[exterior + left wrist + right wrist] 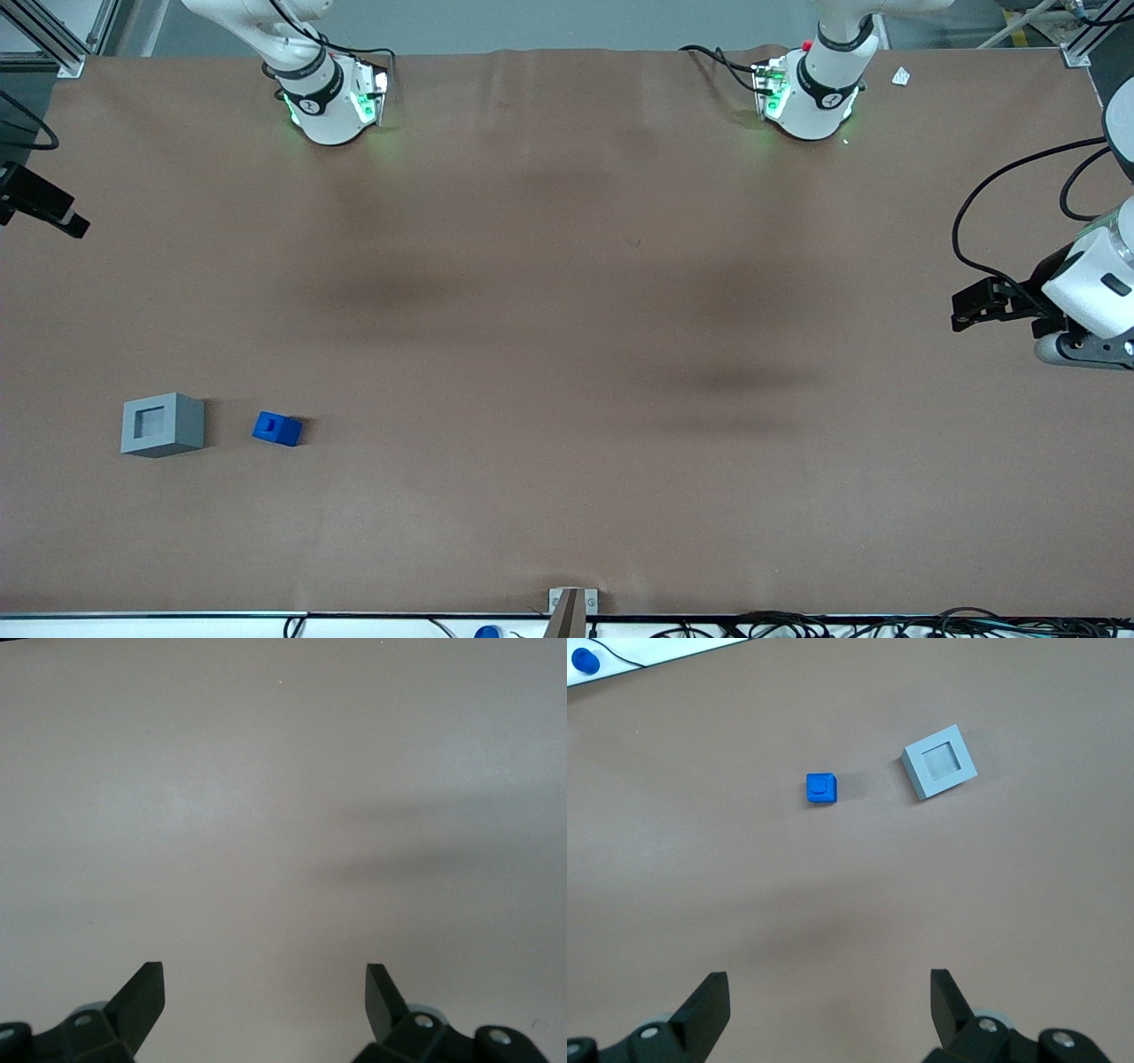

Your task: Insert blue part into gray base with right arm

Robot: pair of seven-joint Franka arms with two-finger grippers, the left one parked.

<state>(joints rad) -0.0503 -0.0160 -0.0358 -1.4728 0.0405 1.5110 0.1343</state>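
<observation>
Two pieces: blue part and gray base sitting apart on counter, recess up for insertion.
End effector: hovering high, fingers spread wide, holding nothing.

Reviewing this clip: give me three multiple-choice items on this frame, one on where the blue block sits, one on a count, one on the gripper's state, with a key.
1. Where is the small bright-blue plastic block?
A. In the recess of the light-gray plastic cube
B. On the brown table, beside the cube, apart from it
C. Held by the gripper

2. How many loose parts lie on the table?
A. Two
B. Three
C. Five

3. How do the jaws of the right arm's black two-finger gripper stand?
A. Shut on the block
B. Shut on nothing
C. Open, holding nothing

Key: 1 B, bare table shows between block and cube in both the front and right wrist views. 2 A, only the block and the cube lie there. 3 C, the right wrist view shows the fingers spread wide above the table, with both parts clear of them.
</observation>
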